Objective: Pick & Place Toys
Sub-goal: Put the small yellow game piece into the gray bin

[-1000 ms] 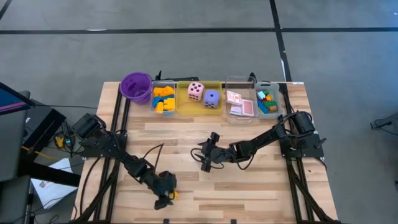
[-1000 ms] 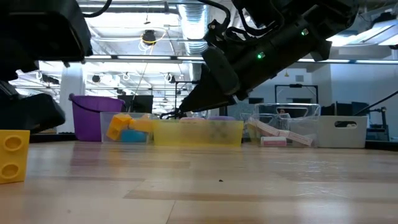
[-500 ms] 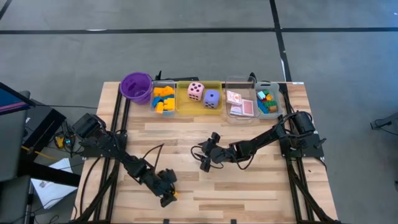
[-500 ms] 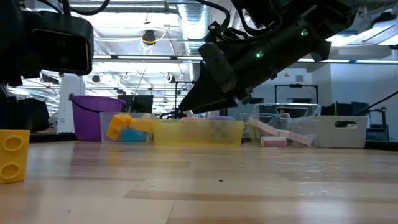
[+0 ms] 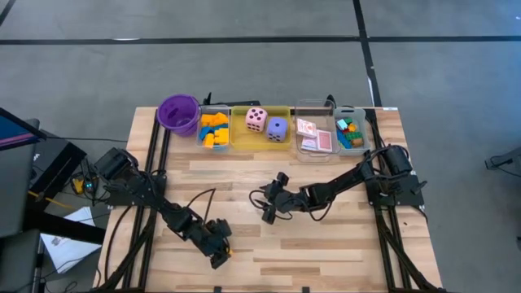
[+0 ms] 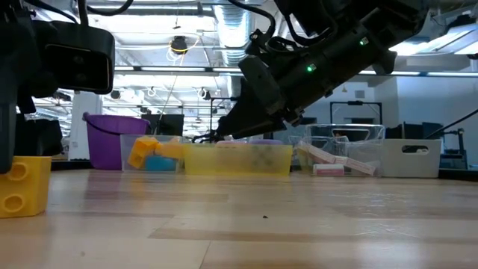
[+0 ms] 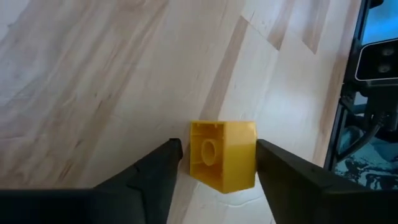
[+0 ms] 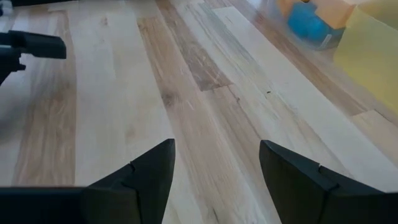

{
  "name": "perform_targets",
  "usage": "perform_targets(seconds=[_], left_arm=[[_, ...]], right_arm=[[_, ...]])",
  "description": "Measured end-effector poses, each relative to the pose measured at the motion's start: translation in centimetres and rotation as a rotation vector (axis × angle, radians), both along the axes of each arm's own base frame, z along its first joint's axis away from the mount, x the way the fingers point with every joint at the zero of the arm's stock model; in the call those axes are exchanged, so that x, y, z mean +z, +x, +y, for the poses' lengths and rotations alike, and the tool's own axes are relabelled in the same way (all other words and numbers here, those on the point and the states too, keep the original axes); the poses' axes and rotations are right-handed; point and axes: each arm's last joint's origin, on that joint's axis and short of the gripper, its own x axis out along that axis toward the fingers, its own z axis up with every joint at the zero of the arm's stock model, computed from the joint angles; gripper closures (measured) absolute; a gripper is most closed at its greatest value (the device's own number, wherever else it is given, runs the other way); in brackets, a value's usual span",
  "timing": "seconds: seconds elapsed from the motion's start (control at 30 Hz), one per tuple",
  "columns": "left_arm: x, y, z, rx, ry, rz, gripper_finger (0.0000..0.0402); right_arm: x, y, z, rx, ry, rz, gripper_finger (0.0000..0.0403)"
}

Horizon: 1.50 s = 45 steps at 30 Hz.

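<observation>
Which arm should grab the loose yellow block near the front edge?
Left. Its gripper already has open fingers either side of the yellow block. The right gripper hangs open mid-table, away from it.

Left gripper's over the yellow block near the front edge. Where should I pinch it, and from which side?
Pinch the yellow block across its studded face and hollow underside, coming from above. The left gripper is open and already straddles it. The block sits slightly skewed on the table, so square up before closing.
</observation>
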Motion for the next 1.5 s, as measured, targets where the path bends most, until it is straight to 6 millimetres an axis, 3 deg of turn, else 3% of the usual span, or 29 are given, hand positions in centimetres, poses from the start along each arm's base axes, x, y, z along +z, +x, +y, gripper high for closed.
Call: perform_targets(seconds=[0.4,0.73,1.0,1.27,1.5], left_arm=[[-0.1,-0.1,0.0,-0.18,0.095,-0.039,0.0255],[1.1,0.7,0.0,-0.389,0.286,-0.263,0.0302],[5.6,0.2,3.1,-0.201,0.433,-0.315,0.0305],[10.0,-1.1,6.8,0.02,0.36,-0.46,0.0306],[12.1,-2.3,8.9,0.15,0.251,-0.652,0.0307]], right_arm=[[0.0,0.0,0.0,0.001,-0.001,0.004,0.0175],[0.0,-0.1,0.3,0.005,0.006,-0.002,0.0175],[1.3,0.2,2.4,0.148,-0.13,-0.096,0.0181],[2.4,-0.6,6.0,0.376,-0.456,-0.133,0.0205],[4.7,0.4,6.6,0.296,-0.679,-0.142,0.0205]])
